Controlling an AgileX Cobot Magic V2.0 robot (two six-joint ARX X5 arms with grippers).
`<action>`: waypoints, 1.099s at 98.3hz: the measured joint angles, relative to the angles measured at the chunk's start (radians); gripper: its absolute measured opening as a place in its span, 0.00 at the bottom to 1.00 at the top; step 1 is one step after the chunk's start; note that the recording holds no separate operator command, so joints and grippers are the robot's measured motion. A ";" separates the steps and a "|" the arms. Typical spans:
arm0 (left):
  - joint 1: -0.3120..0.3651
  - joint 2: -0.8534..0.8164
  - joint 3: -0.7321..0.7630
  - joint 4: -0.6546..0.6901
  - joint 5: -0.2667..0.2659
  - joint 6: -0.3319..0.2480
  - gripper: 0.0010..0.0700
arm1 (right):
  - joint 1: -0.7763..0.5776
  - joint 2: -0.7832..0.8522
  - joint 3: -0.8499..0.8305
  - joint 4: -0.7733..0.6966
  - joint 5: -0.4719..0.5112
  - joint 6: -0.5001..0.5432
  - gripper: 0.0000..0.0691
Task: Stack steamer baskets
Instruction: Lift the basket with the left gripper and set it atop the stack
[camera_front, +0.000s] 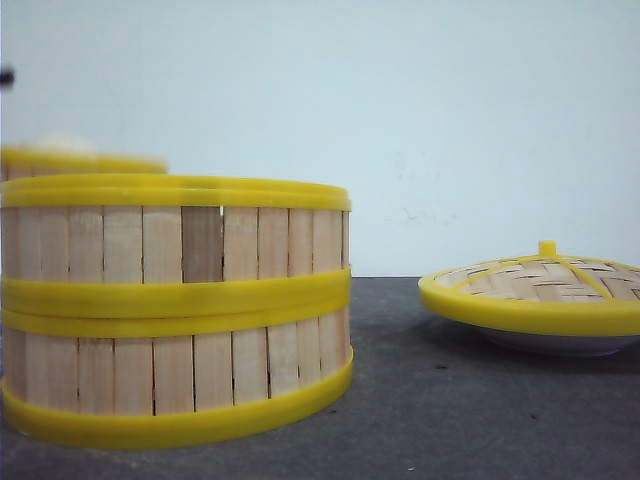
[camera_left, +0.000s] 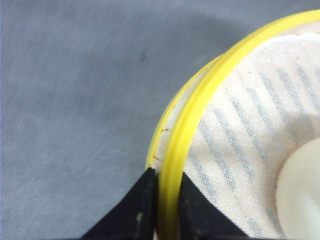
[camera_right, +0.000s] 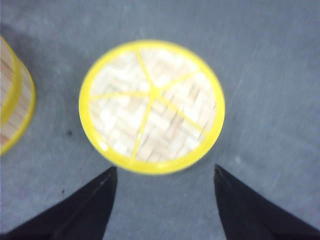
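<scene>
On the front view I have two steamer baskets (camera_front: 175, 310) already stacked at the near left of the grey table (camera_front: 450, 400), one seated squarely on the other. Behind them, at the far left, the rim of a third basket (camera_front: 80, 160) shows higher than the stack's top rim, with something pale and blurred above it.

My left gripper (camera_left: 165, 200) is clamped on that third basket's yellow rim (camera_left: 200, 100), one finger outside the wall and one inside. Its floor carries a white mesh liner (camera_left: 240, 145) and a pale round item (camera_left: 302, 195), possibly a bun. Beneath the rim I see a second yellow edge, slightly offset, so I judge the carried basket is not yet centred over the stack.

My right gripper (camera_right: 162, 200) is spread wide, holding nothing, hovering over the domed lid (camera_right: 152, 107), which rests on a white plate (camera_front: 560, 345) at the right.

The risks I see: a one-sided pinch lets the basket tilt, sliding the pale item toward the low edge; lowering it off-centre could catch rim on rim and shove the stack sideways.
</scene>
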 joint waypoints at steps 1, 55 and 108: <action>0.000 -0.005 0.008 -0.009 0.010 0.000 0.02 | -0.006 -0.004 -0.012 0.002 -0.009 0.000 0.54; -0.283 -0.230 0.074 -0.322 0.050 0.100 0.02 | -0.092 -0.057 -0.169 0.125 -0.101 -0.007 0.54; -0.477 -0.270 -0.161 -0.238 0.026 0.090 0.02 | -0.092 -0.057 -0.169 0.132 -0.106 -0.008 0.54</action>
